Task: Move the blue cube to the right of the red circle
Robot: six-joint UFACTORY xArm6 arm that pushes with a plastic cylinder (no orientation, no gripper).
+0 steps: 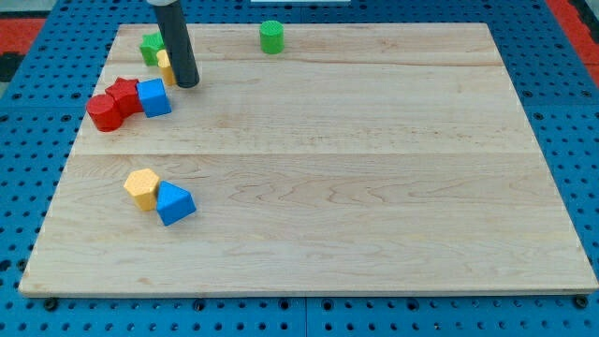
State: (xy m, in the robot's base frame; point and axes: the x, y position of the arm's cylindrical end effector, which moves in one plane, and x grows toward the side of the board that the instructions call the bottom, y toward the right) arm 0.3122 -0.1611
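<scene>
A wooden board (374, 187) with coloured blocks gathered along the view's left, and a dark rod standing among them.

Nearest the view's bottom, a yellow block (141, 187) touches a blue wedge-shaped block (175, 203). Farther up, a row runs left to right: red circle (103, 112), red block (124, 95), blue cube (153, 97), all touching. My tip (185, 83) rests just above and right of the blue cube; it is a bare rod with nothing to open or close. A yellow block (165, 65) shows partly behind the rod, then a green block (151, 46). A green cylinder (271, 36) stands apart at the top.
</scene>
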